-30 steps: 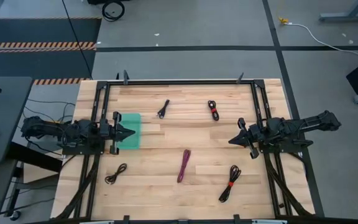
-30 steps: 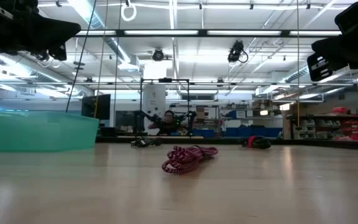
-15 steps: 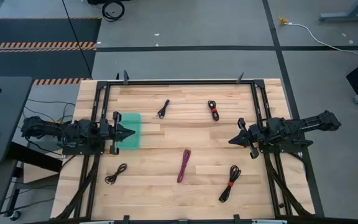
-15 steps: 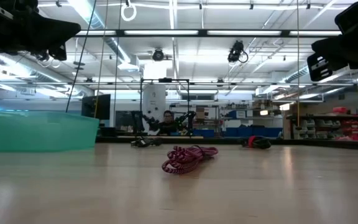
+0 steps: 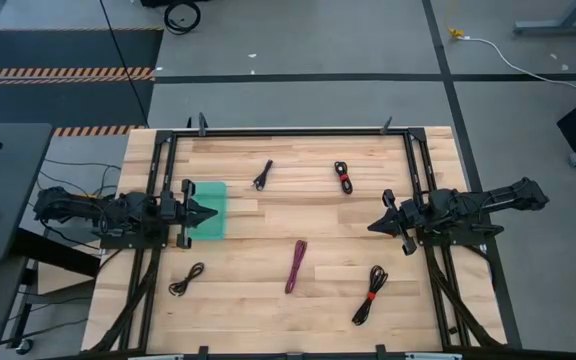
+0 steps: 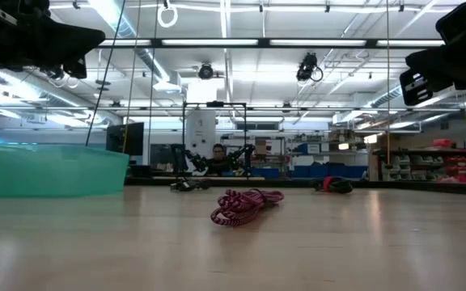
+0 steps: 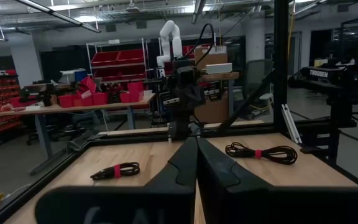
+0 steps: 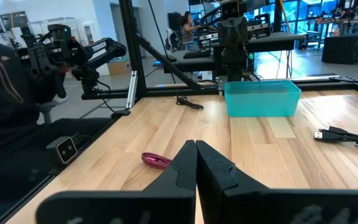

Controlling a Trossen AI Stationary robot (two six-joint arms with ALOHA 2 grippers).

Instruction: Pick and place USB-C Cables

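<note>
Five bundled USB-C cables lie flat on the wooden table. A black one (image 5: 262,176) and a black one with a red tie (image 5: 343,177) are toward the far side. The purple-magenta one (image 5: 296,266) (image 6: 245,206) (image 8: 156,160) lies near the middle. Another red-tied black one (image 5: 370,295) (image 7: 260,151) and a plain black one (image 5: 186,279) are toward the near edge. My left gripper (image 5: 213,213) (image 7: 196,139) is shut, above the teal tray's (image 5: 206,205) right part. My right gripper (image 5: 371,227) (image 8: 195,143) is shut, hovering at the table's right side.
The teal tray (image 6: 55,170) (image 8: 261,98) stands at the table's left. A black metal frame (image 5: 288,131) runs around the table's edges. A person (image 6: 217,153) is in the room behind, and another in dark clothes (image 8: 5,81) stands beside the table.
</note>
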